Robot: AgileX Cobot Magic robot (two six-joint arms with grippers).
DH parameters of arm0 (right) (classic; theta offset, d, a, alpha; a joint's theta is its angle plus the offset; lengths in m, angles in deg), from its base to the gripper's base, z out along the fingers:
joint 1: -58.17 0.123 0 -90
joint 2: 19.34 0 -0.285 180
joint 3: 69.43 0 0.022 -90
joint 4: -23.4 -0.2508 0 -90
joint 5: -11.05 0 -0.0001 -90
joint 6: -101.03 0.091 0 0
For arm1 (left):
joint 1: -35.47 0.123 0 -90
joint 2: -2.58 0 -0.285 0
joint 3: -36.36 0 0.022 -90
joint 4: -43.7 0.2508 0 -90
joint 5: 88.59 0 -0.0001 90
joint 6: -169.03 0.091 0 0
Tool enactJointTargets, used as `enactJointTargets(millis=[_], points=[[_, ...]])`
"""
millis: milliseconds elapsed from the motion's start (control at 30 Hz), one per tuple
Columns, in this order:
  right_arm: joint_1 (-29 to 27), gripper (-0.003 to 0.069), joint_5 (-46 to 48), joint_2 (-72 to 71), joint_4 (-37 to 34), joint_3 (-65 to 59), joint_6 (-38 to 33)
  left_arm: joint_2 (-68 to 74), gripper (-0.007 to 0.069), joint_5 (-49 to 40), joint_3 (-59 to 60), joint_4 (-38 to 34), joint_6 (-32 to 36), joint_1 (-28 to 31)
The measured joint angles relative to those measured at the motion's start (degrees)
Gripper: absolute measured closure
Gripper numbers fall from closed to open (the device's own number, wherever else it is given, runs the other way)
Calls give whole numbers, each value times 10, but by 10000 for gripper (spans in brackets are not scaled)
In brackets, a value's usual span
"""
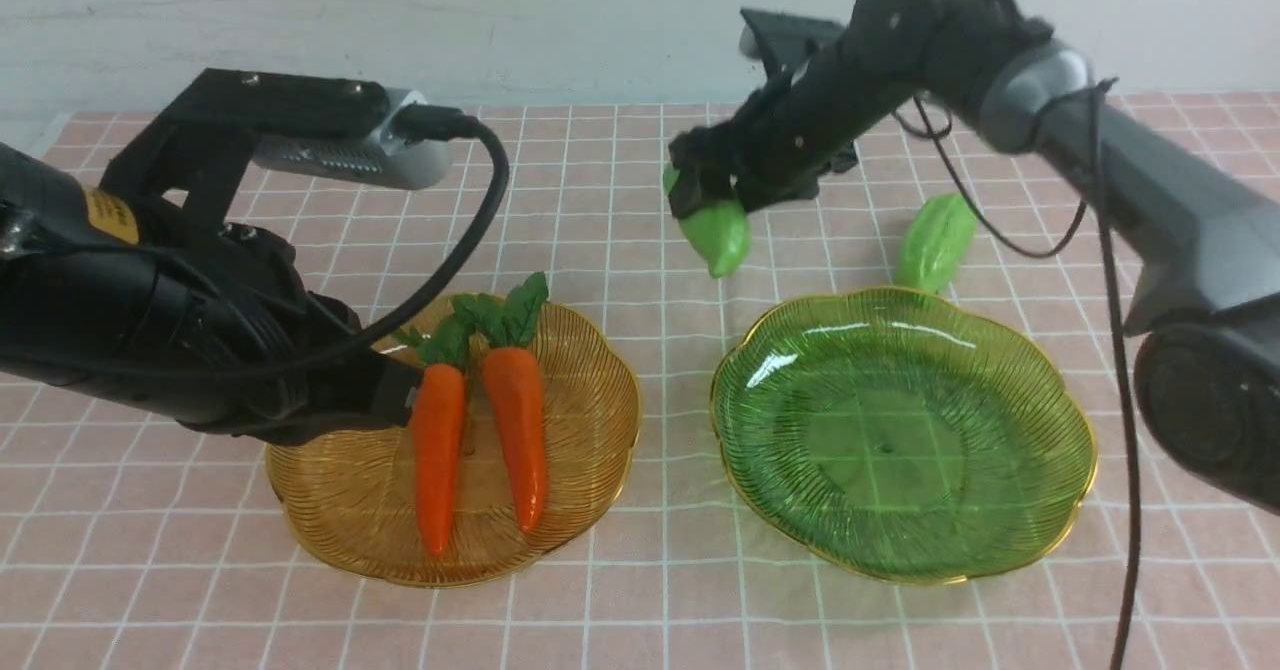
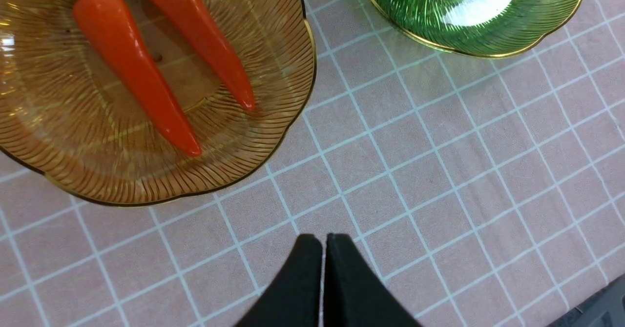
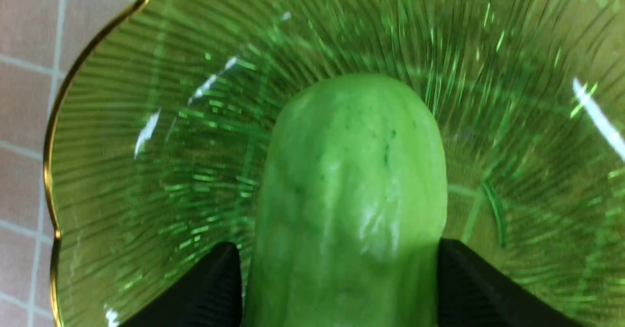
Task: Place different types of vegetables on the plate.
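The right pincer [image 1: 705, 202], upper centre of the front view, grips a green gourd [image 1: 722, 238] aloft. The gourd's long axis tilts down-right toward the green plate [image 1: 900, 450] at lower right. The left pincer [image 2: 323, 254] is closed and empty.

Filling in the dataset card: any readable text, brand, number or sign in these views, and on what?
No text can be read.
Yellow sticker on the left arm: dark print, too blurred to read.
Carrots, held gourd, other gourd, amber plate, green plate, checked cloth: no marking visible.
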Motion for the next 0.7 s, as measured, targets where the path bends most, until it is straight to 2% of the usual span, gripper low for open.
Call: enactJointTargets(millis=[167,233,433,567,700], points=[[0,41,-26,2,26,11,-9,0,628,-3,0,0,-1,0],[-1,16,-27,2,49,28,-8,0,628,-3,0,0,-2,0],[-21,5,-58,13,86,91,16,0,628,-5,0,1,-2,0],[-77,6,-84,61,86,187,47,0,628,-13,0,1,-2,0],[-100,7,-85,108,83,237,52,0,628,-13,0,1,-2,0]])
